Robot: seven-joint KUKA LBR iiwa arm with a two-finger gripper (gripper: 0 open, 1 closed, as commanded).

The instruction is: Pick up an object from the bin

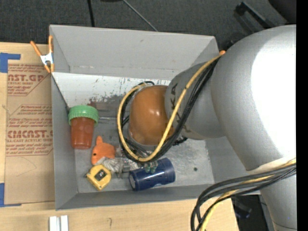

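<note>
Arm: its grey bulk runs off the right and near edges
Bin floor: the middle and right lie under the orange wrist cover and the arm
Blue can: far end tucked under the looping cables
Silvery crumpled scrap: left of the can, partly under the cables, too small to name
Yellow block: markings on its dark face too small to read
Orange lump: shape hard to make out

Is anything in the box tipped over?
Yes. The blue can lies on its side at the bottom of the view, and the orange jar with a green lid at the left seems tipped too.
</note>
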